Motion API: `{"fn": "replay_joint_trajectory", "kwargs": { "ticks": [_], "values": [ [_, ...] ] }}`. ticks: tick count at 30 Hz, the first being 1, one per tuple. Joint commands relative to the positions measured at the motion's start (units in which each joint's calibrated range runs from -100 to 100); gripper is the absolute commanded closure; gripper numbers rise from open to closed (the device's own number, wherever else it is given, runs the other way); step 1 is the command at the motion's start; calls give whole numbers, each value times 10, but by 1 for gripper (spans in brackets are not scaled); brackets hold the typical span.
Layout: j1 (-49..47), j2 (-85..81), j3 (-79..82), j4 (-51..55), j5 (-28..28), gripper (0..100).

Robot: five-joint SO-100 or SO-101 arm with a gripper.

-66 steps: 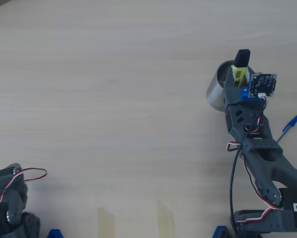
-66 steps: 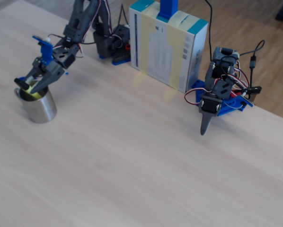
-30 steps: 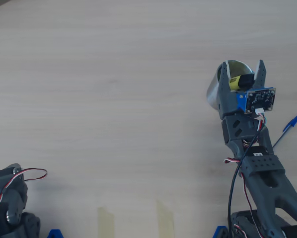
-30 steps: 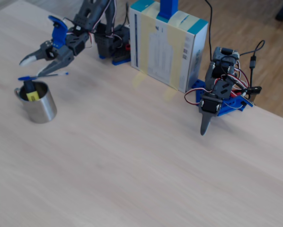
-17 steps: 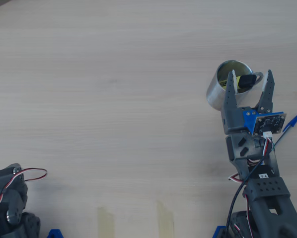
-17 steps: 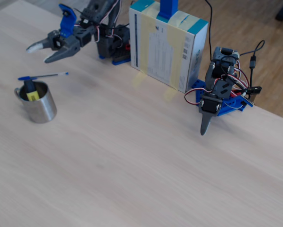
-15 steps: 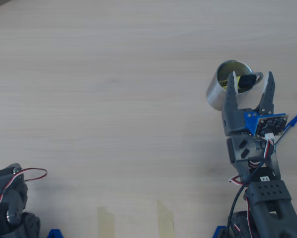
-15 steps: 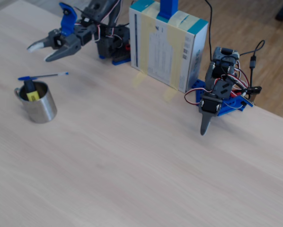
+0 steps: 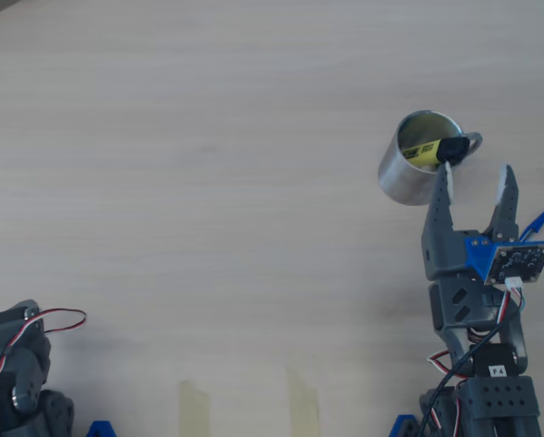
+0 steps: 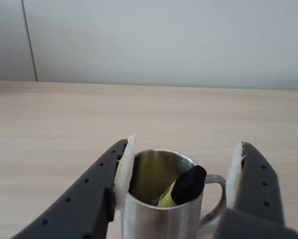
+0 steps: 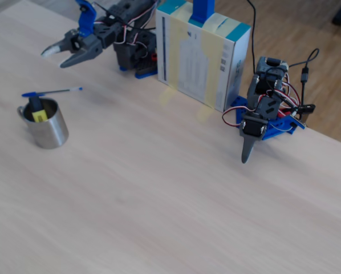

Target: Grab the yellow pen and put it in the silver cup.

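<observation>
Since releasing, our gripper (image 9: 475,188) has backed off, jaws wide and empty; the yellow pen (image 9: 432,151) leans inside the silver cup (image 9: 407,177) ahead of us

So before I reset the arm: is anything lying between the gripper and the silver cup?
No. In the overhead view, only bare table separates the open gripper from the silver cup; the blue pen lies off to the side.

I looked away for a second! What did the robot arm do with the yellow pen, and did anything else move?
The gripper let go of the yellow pen, opened, and pulled back from the silver cup. The pen dropped lower and now leans inside the cup, black cap up. The cup, the blue pen and the other arm stayed put.
</observation>
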Motion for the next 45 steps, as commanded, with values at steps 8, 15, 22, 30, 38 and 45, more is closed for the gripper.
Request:
{"fn": "replay_joint_trajectory", "kwargs": {
  "ticks": [8,15,22,30,38,45],
  "values": [
    [-2,-109,11,99,-14,71],
    [-5,-170,46,147,-29,71],
    [-7,-227,103,154,-43,71],
    [-15,-283,103,284,-45,71],
    [-15,-290,101,404,-73,75],
    [-16,-291,101,495,-73,75]
  ]
}}
